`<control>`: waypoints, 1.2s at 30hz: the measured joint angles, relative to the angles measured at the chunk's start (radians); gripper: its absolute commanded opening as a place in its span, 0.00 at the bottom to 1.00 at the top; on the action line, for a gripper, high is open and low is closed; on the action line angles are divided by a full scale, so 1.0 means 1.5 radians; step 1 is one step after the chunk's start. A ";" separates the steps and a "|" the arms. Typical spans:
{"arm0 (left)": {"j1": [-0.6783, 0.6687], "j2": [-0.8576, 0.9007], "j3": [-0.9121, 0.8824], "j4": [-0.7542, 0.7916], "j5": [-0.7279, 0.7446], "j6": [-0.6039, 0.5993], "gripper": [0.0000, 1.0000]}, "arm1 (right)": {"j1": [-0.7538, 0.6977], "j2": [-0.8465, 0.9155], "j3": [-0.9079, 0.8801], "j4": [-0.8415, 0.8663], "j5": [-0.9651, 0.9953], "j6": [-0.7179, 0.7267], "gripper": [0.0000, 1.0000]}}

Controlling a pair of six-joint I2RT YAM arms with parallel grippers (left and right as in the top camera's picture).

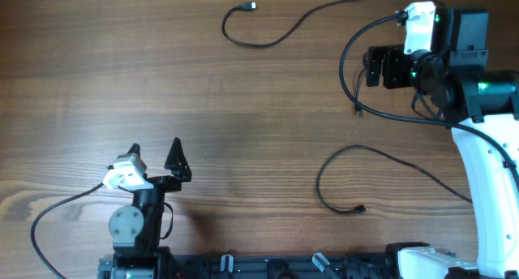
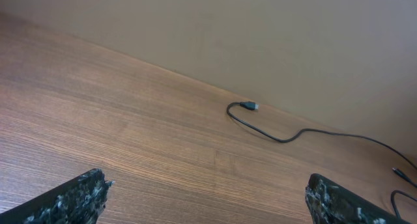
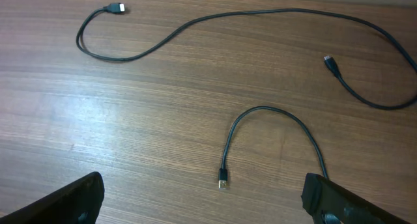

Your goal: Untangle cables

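Note:
Three thin black cables lie apart on the wooden table. A long cable [image 1: 276,42] runs along the far edge, its plug [image 1: 251,5] at the left end; it also shows in the left wrist view [image 2: 280,139] and the right wrist view [image 3: 195,19]. A looped cable [image 1: 320,178] lies front right. A third plug [image 1: 358,110] lies below my right gripper. My right gripper [image 1: 367,66] is open and empty; in its wrist view [image 3: 202,188] a metal-tipped plug [image 3: 223,182] lies on the table between the fingers. My left gripper [image 1: 154,153] [image 2: 205,182] is open and empty.
A thicker black wire [image 1: 347,64] loops from the right arm's white camera, and another [image 1: 49,210] from the left arm's. The arm bases stand at the front edge [image 1: 130,230] and the right side [image 1: 486,173].

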 measured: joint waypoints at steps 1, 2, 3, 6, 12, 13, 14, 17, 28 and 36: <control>0.000 0.000 0.000 0.000 0.000 0.000 1.00 | 0.000 0.000 0.000 0.000 0.000 0.000 1.00; 0.000 0.000 0.000 0.000 0.000 0.000 1.00 | 0.000 0.000 0.000 0.000 0.000 0.000 1.00; 0.000 0.000 0.000 0.000 0.000 0.000 1.00 | 0.000 0.000 0.000 0.000 0.002 0.000 1.00; 0.000 0.000 0.000 0.000 0.000 0.000 1.00 | 0.000 0.000 0.000 0.000 0.007 0.000 1.00; 0.000 0.000 0.000 0.000 0.000 0.000 1.00 | 0.000 -0.001 0.000 0.001 0.013 -0.001 1.00; 0.000 0.000 0.000 0.000 0.000 0.000 1.00 | 0.000 -0.004 -0.002 0.006 0.013 -0.003 1.00; 0.000 0.000 0.000 0.000 0.000 0.000 1.00 | 0.000 -0.009 -0.007 0.018 0.013 -0.003 1.00; 0.000 0.000 0.000 0.000 0.000 0.000 1.00 | 0.000 -0.053 -0.054 0.100 0.006 -0.005 1.00; 0.000 0.000 0.000 0.000 0.000 0.000 1.00 | 0.000 -0.262 -0.542 0.688 -0.064 0.073 1.00; 0.000 0.000 0.000 0.000 0.000 0.000 1.00 | 0.000 -0.383 -0.815 0.868 -0.066 0.117 1.00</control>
